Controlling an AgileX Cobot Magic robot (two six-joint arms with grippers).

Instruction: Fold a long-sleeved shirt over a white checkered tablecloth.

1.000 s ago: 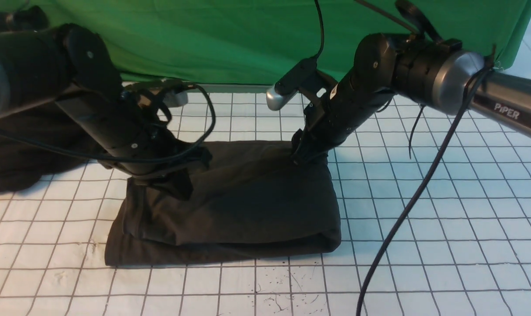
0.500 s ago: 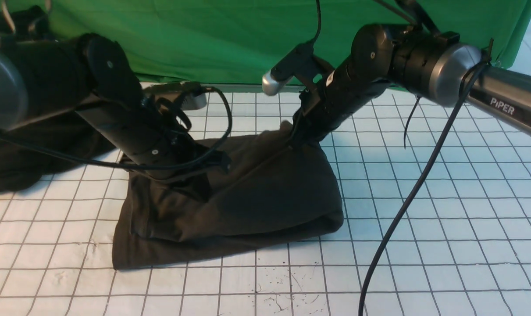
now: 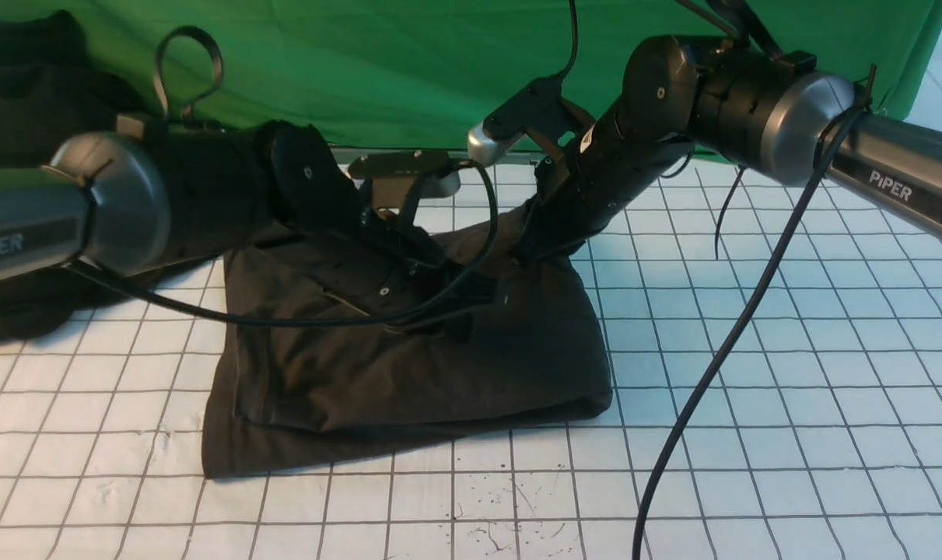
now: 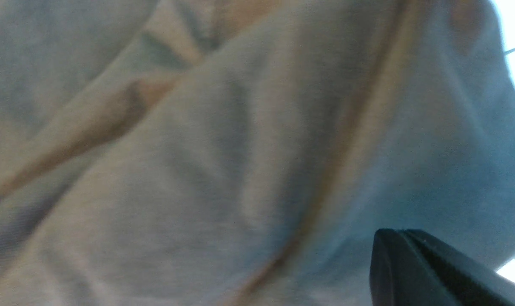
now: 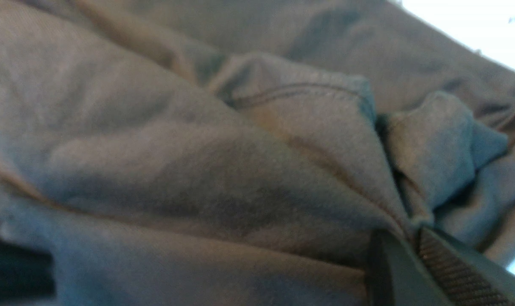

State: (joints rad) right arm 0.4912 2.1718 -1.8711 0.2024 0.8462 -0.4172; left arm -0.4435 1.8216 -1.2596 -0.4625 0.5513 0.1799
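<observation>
The white checkered tablecloth (image 3: 751, 435) covers the table, with a few dark specks just in front of the long-sleeved shirt (image 3: 408, 373). The shirt lies on it as a dark, roughly folded bundle, its front edge flat on the cloth and its rear part raised. A black cable (image 3: 704, 389) hangs down to the right of the shirt.

The left gripper (image 3: 471, 299) sits over the shirt's middle. In its wrist view the fingers (image 4: 404, 255) are pressed together against the fabric; whether any cloth is pinched between them cannot be told. The right gripper (image 3: 529, 249) is at the shirt's rear right corner, closed on a gathered fold of it and holding that corner up off the tablecloth; its wrist view shows the cloth bunching into the fingertips (image 5: 436, 263).

Left of and behind the shirt lies another black garment heap (image 3: 19, 295). A green backdrop (image 3: 408, 70) hangs behind the shirt.
</observation>
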